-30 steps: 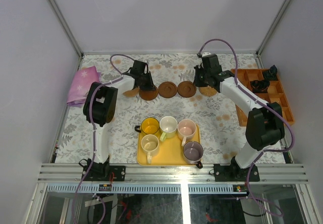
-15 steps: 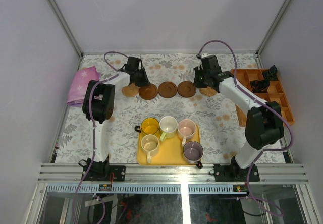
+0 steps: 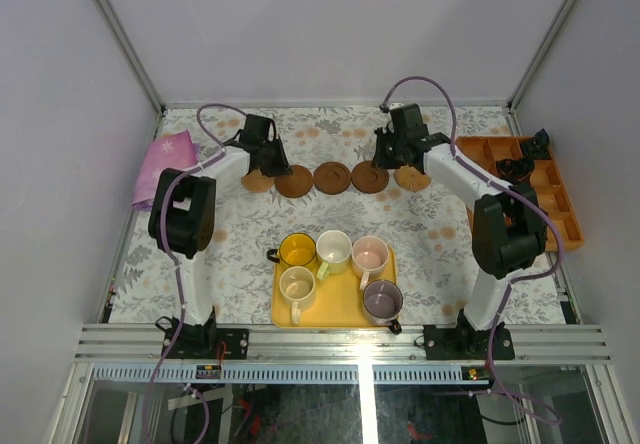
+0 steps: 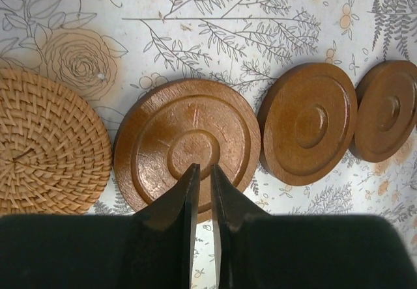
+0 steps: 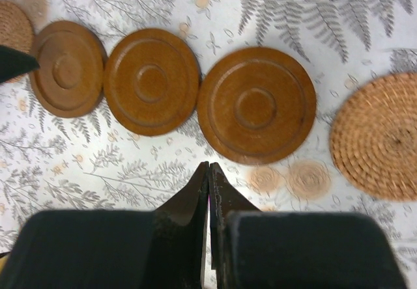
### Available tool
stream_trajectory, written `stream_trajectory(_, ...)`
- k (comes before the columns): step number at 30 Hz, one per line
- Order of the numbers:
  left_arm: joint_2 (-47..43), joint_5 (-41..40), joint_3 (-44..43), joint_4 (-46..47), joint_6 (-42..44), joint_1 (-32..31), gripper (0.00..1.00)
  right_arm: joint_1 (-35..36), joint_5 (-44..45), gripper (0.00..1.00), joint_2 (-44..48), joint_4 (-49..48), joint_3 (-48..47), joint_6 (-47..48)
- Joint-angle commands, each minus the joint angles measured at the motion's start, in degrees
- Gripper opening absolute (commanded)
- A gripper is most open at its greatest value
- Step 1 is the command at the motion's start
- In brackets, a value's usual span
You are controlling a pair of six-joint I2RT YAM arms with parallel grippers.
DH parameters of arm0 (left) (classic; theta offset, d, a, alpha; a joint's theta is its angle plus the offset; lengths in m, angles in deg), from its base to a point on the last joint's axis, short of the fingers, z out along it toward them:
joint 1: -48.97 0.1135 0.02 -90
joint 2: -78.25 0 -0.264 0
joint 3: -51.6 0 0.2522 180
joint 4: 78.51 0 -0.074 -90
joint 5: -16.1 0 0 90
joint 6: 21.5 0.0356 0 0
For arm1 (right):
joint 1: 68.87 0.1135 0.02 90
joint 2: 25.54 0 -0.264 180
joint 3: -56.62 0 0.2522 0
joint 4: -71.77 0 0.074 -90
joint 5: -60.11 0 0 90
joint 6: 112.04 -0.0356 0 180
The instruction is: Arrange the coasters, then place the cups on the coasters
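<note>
Five coasters lie in a row at the back of the table: a tan woven one (image 3: 258,181), three dark brown ones (image 3: 294,182) (image 3: 332,178) (image 3: 370,176), and a second tan one (image 3: 412,177). My left gripper (image 3: 270,161) (image 4: 204,168) hovers over the leftmost brown coaster (image 4: 169,133), its jaws a narrow gap apart and holding nothing. My right gripper (image 3: 392,159) (image 5: 208,165) is shut and empty just in front of the rightmost brown coaster (image 5: 257,105). The cups stand together near the front: yellow (image 3: 297,250), cream (image 3: 333,248), pink (image 3: 370,254), cream (image 3: 297,285) and grey-purple (image 3: 382,299).
The cups stand on a yellow tray (image 3: 330,314) at the front centre. A pink cloth (image 3: 165,167) lies at the back left. An orange divided tray (image 3: 560,209) with small black objects (image 3: 515,167) sits along the right edge.
My left gripper has risen a little and moved to the left, still over the leftmost brown coaster, uncovering more of the tan one beside it. My right gripper has shifted slightly left.
</note>
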Motion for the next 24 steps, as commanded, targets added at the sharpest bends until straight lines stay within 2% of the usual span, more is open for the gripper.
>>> stream_trajectory(1,-1.05,2.12,2.3,0.85,0.6,0.07,0.1,0.93,-4.44,0.0,-3.66,-2.69,-6.32,-0.75)
stream_trajectory(10,3.18,3.17,1.56,1.75,-0.23,-1.41,0.1,3.07,-7.1,0.0,-13.99,-0.9,-14.12,0.94)
stream_trajectory(17,5.84,1.52,0.43,1.65,-1.08,-1.37,0.1,3.69,-12.44,0.0,-20.88,-0.13,-20.37,1.95)
stream_trajectory(24,8.38,-0.01,-1.49,1.05,-1.57,-0.68,0.11,4.67,-14.04,0.0,-24.63,0.15,-24.37,2.29)
